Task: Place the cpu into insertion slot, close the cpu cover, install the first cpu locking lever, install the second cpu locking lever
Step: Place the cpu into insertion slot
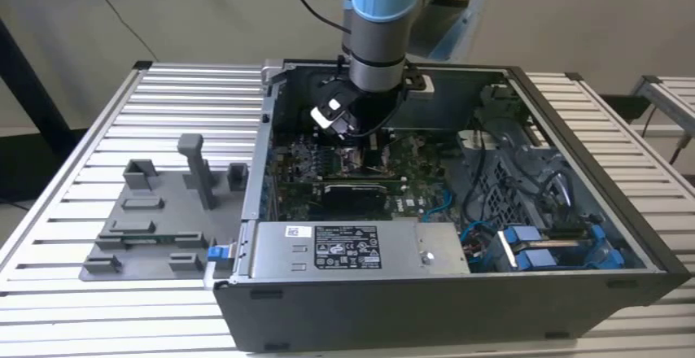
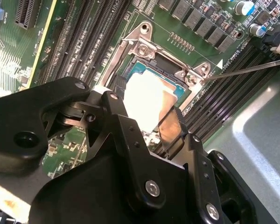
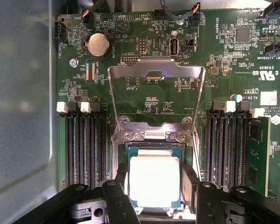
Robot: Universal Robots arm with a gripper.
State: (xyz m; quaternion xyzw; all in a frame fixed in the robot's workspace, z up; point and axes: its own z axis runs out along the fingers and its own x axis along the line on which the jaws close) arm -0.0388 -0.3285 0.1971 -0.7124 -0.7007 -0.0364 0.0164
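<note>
In the first wrist view the cpu (image 3: 154,182), a bright silver square, lies low in the insertion slot (image 3: 151,136) on the green motherboard (image 3: 130,28). My gripper (image 3: 155,184) straddles it, one dark finger against each of two opposite sides, shut on the chip. The second wrist view shows the same grip on the cpu (image 2: 147,100), with a fingertip (image 2: 170,130) at its edge. The cpu cover (image 3: 130,70) stands hinged open beyond the slot. A thin metal lever (image 2: 252,67) sticks out sideways from the slot's corner. In the exterior view the gripper (image 1: 353,134) reaches down into the open computer case.
Black memory slots (image 3: 84,149) run along both sides of the socket. The case wall (image 1: 456,293) and power supply (image 1: 347,248) box in the board. A grey fixture plate (image 1: 152,228) lies on the slatted table at the exterior view's left.
</note>
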